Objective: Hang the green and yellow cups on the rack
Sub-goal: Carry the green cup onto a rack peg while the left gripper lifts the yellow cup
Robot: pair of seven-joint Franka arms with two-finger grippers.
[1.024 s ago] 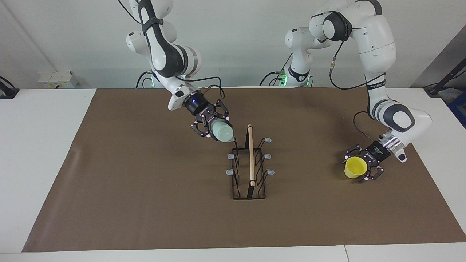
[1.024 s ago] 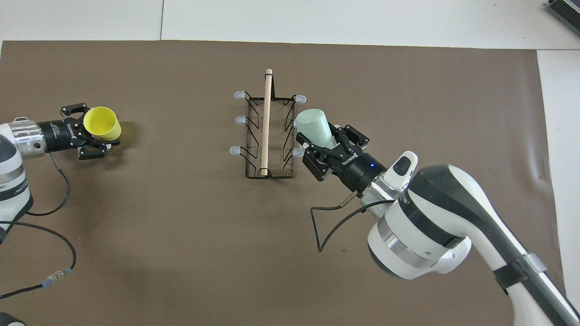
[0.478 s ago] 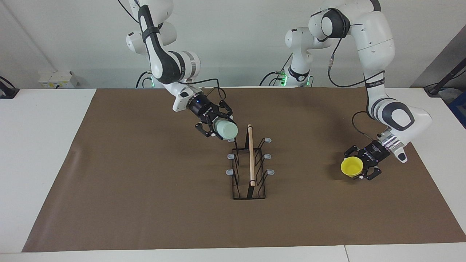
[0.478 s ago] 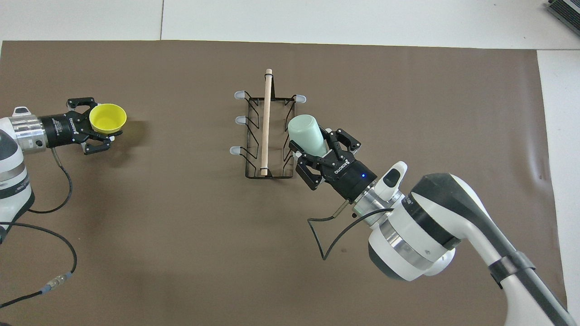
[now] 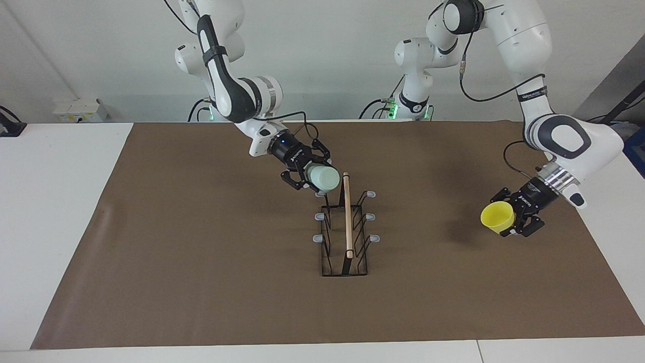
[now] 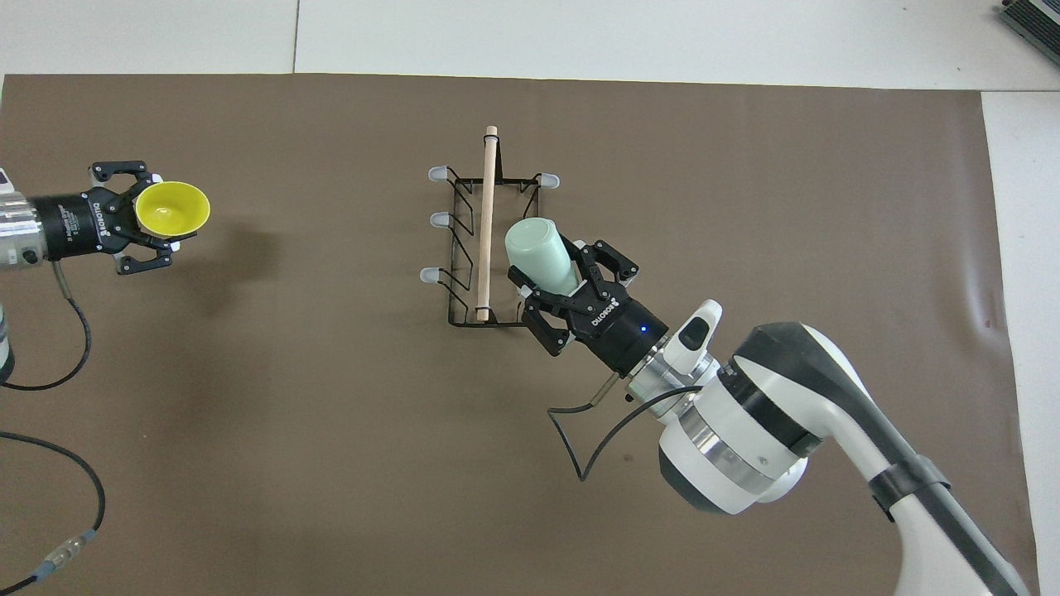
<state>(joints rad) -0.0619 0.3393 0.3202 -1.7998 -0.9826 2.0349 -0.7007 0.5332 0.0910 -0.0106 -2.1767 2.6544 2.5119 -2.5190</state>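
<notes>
**A:** Why am I carrying the green cup [image 5: 324,178] tipped over like that?

**B:** I read it as lining the mouth up with a peg. My right gripper [image 5: 308,176] is clamped across its body, closed base leading, over the rack's [image 5: 344,237] end nearest the robots, on the right arm's side of the wooden rod [image 5: 347,214]. None of the 6 pegs carries a cup yet.

**A:** And the yellow cup [image 5: 497,217]?

**B:** Gripped in my left gripper [image 5: 516,218], in the air over the brown mat [image 5: 201,282] toward the left arm's end of the table, well apart from the rack. I judge that arm is bringing its cup up for its turn.

**A:** What do the 2 views give me separately?

**B:** The overhead view lays the green cup [image 6: 538,252] over the rack's [image 6: 490,310] wires, so it looks landed, and shows the yellow cup's [image 6: 172,207] open mouth. The facing view shows the green cup up beside the rod's end; I cannot tell whether it touches a peg.
</notes>
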